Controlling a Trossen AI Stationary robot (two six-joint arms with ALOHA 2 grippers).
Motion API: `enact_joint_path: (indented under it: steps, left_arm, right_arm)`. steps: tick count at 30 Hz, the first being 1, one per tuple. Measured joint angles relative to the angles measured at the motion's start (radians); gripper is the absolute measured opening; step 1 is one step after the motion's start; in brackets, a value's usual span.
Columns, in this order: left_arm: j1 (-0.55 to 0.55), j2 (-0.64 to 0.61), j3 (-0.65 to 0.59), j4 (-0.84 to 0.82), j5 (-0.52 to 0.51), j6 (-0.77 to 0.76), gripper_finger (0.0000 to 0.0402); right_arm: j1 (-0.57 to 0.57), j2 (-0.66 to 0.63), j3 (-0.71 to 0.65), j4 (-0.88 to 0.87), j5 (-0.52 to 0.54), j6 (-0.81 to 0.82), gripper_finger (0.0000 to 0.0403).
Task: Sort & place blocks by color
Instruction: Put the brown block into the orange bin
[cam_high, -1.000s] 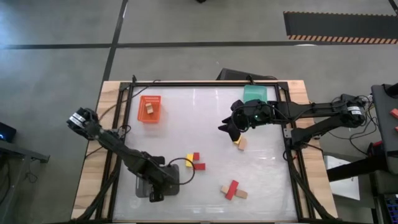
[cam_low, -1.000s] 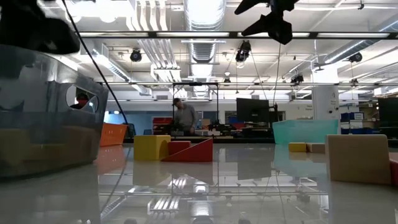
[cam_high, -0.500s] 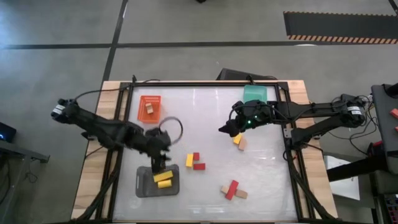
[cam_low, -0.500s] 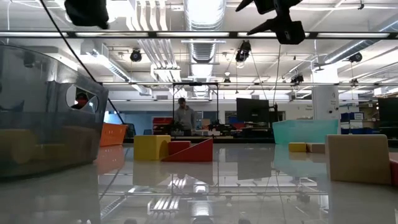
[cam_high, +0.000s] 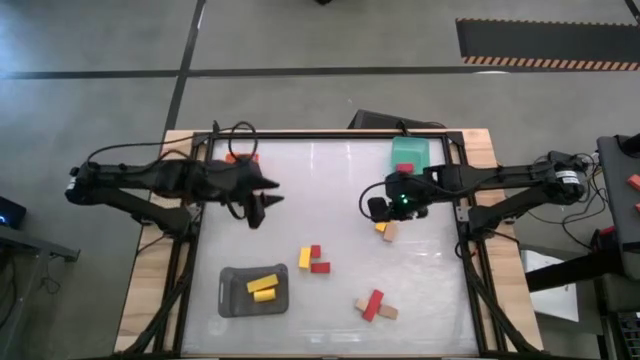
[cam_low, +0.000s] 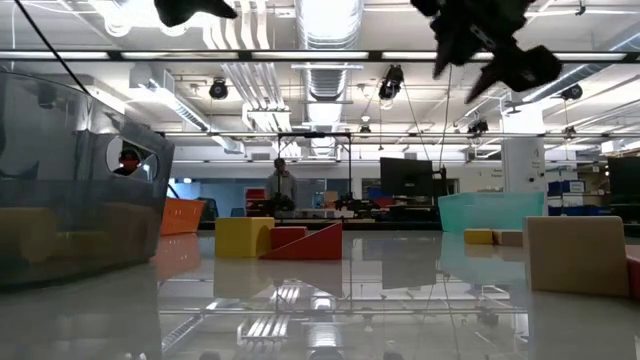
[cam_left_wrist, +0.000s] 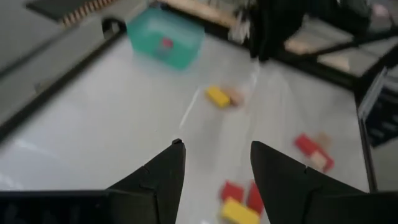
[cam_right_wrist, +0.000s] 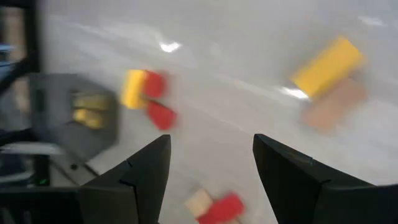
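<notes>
Hovering mid-counter (cam_high: 330, 200), both grippers have their jaws apart and hold nothing: left gripper (cam_high: 262, 197) near the orange tray (cam_high: 240, 157), right gripper (cam_high: 375, 208) beside a yellow block (cam_high: 381, 226) touching a tan block (cam_high: 390, 233). Two yellow blocks (cam_high: 262, 287) lie in the grey tray (cam_high: 230, 300). No readable writing anywhere.

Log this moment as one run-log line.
left gripper: open, empty, near orange tray | right gripper: open, beside yellow block | grey tray: two yellow blocks
</notes>
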Motion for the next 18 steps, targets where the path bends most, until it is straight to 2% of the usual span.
enact_joint_path:
  steps: [4, 9, 18]
  left_arm:
    - [0.049, -0.007, 0.0, 0.024, -0.038, 0.047, 0.0166]
    - [0.095, -0.005, -0.003, 0.015, -0.055, 0.099, 0.0166]
    - [0.169, 0.002, -0.003, 0.016, -0.056, 0.147, 0.0166]
  right_arm:
    - [0.002, 0.039, 0.0, -0.138, -0.052, 0.08, 0.0219]
    - [0.004, 0.126, 0.0, -0.263, -0.093, 0.106, 0.0219]
    - [0.0, 0.313, 0.0, -0.265, -0.093, 0.0, 0.0219]
